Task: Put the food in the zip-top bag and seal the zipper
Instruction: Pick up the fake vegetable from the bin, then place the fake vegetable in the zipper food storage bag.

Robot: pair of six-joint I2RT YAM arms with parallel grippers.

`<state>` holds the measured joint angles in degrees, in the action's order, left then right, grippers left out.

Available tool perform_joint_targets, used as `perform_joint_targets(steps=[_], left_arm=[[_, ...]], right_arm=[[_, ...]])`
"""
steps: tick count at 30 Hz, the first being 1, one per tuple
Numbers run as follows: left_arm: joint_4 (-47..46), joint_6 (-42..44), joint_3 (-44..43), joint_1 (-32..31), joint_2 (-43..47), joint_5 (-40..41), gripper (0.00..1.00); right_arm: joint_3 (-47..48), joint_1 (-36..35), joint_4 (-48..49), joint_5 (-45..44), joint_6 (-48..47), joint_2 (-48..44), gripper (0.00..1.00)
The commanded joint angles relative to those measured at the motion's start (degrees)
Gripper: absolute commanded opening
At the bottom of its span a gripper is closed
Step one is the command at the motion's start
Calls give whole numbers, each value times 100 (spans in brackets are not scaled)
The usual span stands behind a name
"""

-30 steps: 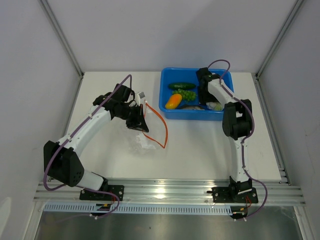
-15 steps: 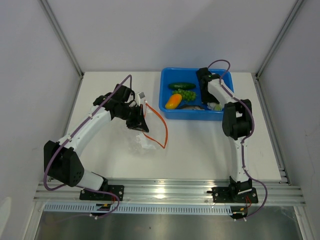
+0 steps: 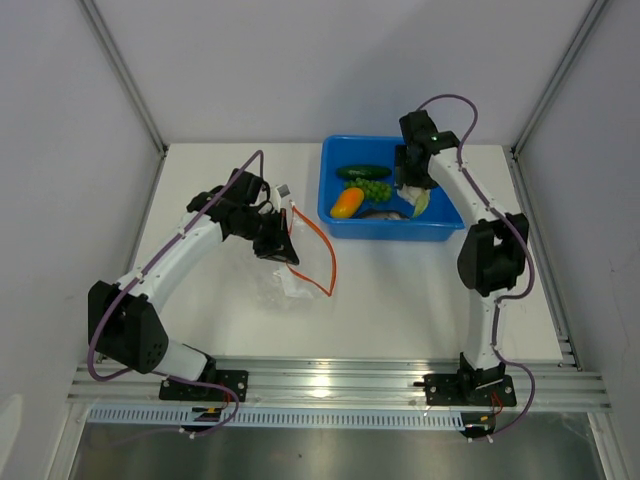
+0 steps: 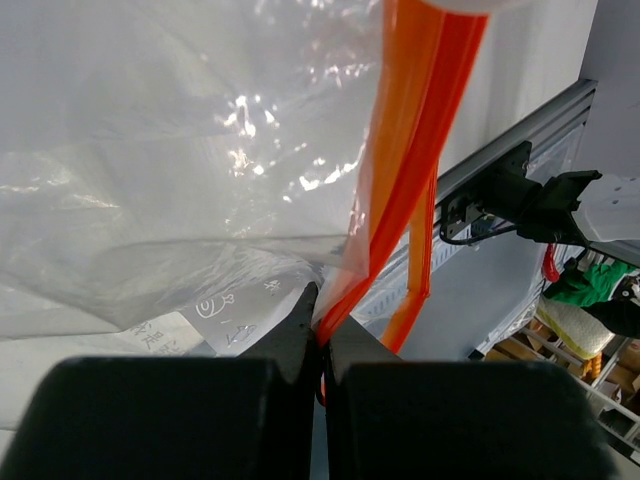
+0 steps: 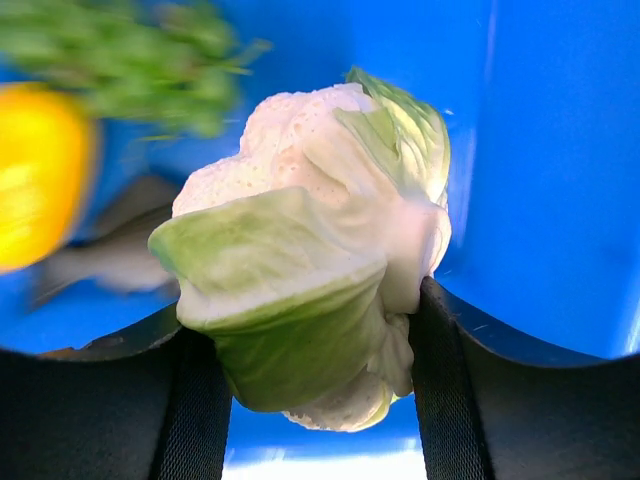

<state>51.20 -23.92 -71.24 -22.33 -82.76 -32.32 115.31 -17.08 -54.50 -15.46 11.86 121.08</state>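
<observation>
Gripping the cauliflower [image 5: 300, 220] with the right gripper [image 5: 305, 320] — black fingers [image 5: 195, 400] pressed against both sides of it, green leaves wrapped round the white head. From above, placed at the right end of the blue bin [image 3: 440, 229], at the far side of the table [image 3: 400, 300], right of centre. Left of it in the same bin: dark green cucumber [image 3: 362, 172] along the far wall, bright green grape cluster [image 3: 375, 188] just near of that, orange-yellow mango [image 3: 346, 203] toward the near left corner, and a grey item [image 3: 380, 213] right of the mango, kind not clear.

Pinching the zipper [image 4: 420, 100] with the left gripper [image 4: 322, 325], jaws closed tight on the orange-red strip where it meets the clear film. In the wrist view, a second orange strand splitting off to the right just above the pinch. Holding the zip-top bag [image 3: 285, 285] left of centre on the table, apart from the bin — clear body crumpled on the surface near of the gripper, strip curving out to the right toward the near side.
</observation>
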Motion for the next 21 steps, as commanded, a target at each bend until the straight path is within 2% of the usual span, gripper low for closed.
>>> perform_joint_targets(steps=[1, 4, 9, 12, 16, 18, 21], left_arm=[[-163, -77, 23, 44, 58, -240, 0], [-207, -139, 40, 44, 41, -319, 1], [-286, -227, 128, 44, 58, -425, 1], [-295, -227, 146, 44, 32, -477, 1], [-277, -192, 128, 53, 32, -486, 0], [-269, -183, 102, 53, 6, -539, 1], [-268, -200, 102, 53, -12, -618, 1]], right_arm=[[36, -120, 185, 701, 202, -892, 5], [-131, -208, 308, 1413, 387, -1296, 6], [-464, -462, 474, 1967, 413, -1946, 3], [-982, -472, 843, 2818, 808, -2474, 3], [-1808, -542, 1581, 4416, 1397, -3228, 3], [-2274, -568, 2082, 5041, 1766, -3406, 4], [-2469, -700, 2198, 5668, 1742, -3538, 4]])
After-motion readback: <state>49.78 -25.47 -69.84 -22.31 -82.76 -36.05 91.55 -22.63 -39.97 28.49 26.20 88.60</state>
